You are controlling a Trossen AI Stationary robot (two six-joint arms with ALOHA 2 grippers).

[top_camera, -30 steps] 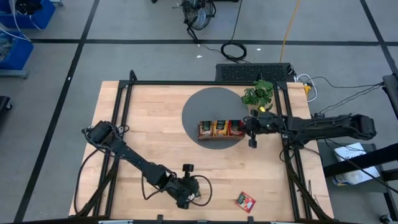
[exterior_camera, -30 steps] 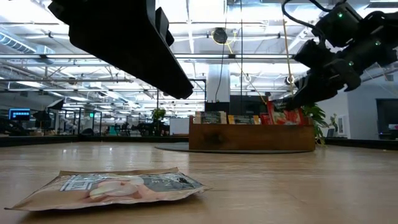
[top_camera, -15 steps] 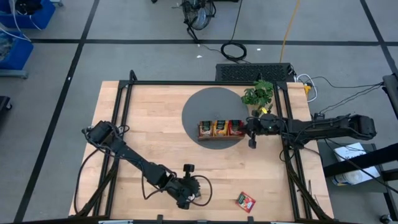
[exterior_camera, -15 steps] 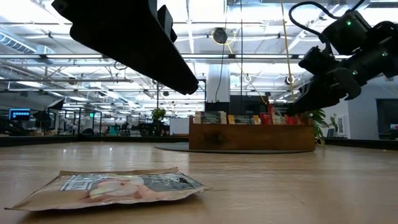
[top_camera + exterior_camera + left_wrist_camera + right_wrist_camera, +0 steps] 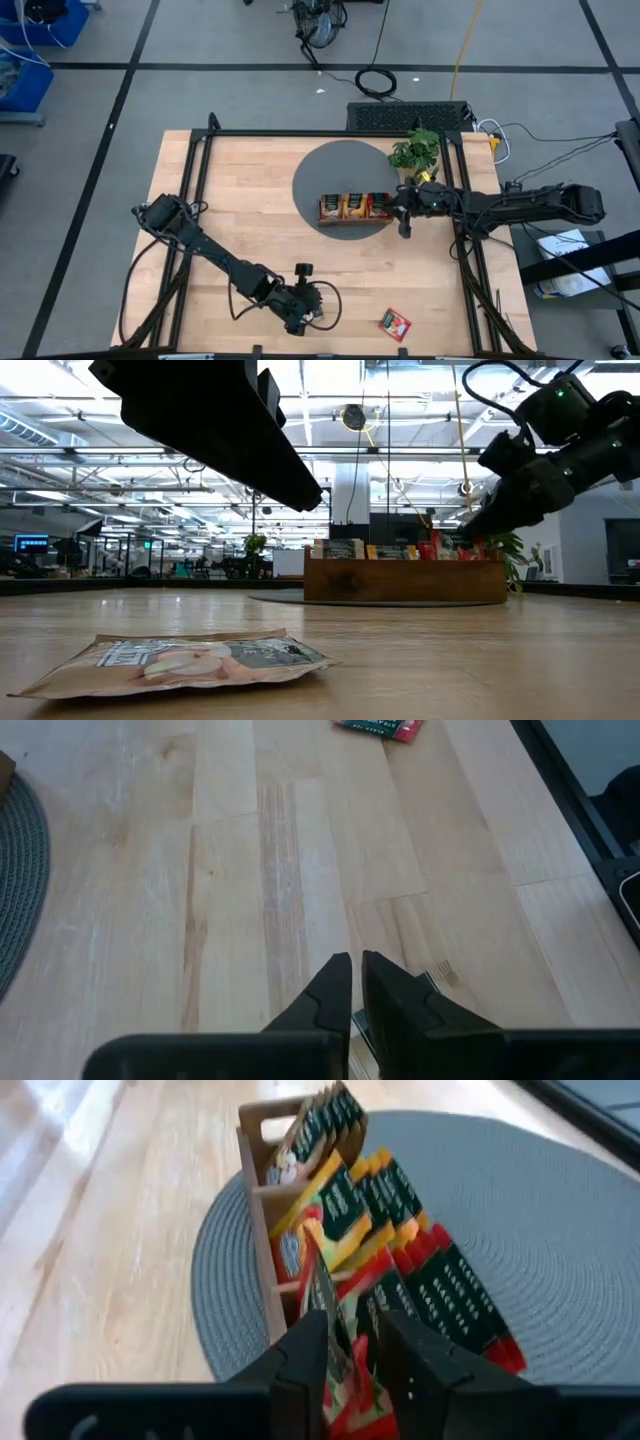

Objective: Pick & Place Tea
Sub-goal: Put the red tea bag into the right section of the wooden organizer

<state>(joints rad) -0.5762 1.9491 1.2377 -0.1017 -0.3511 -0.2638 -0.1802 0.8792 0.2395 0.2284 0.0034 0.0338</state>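
Observation:
A brown wooden tray (image 5: 322, 210) stands on a grey round mat (image 5: 330, 170) with beige, orange and red tea sachets upright in its three compartments (image 5: 345, 1190). My right gripper (image 5: 401, 212) hovers at the tray's red end, open, with a red sachet (image 5: 322, 1305) standing between its fingers. My left gripper (image 5: 303, 320) is near the table's near edge, shut, above a pale beige sachet (image 5: 190, 660) that lies flat on the wood. A second red sachet (image 5: 395, 323) lies flat near the near edge. My right gripper (image 5: 352, 1342) comes slanting down from the table's right over the red compartment. The upper edge of one red sachet (image 5: 318, 1280) stands between its fingers. I cannot tell whether either finger touches it.
A small green plant (image 5: 415, 150) stands just beyond the tray's right end, close to my right arm. A black frame runs round the table's edges. Bare wood lies between the mat and the near edge.
My right gripper has stayed over the tray's red sachets. The left arm has kept still, and both loose sachets lie where they were.

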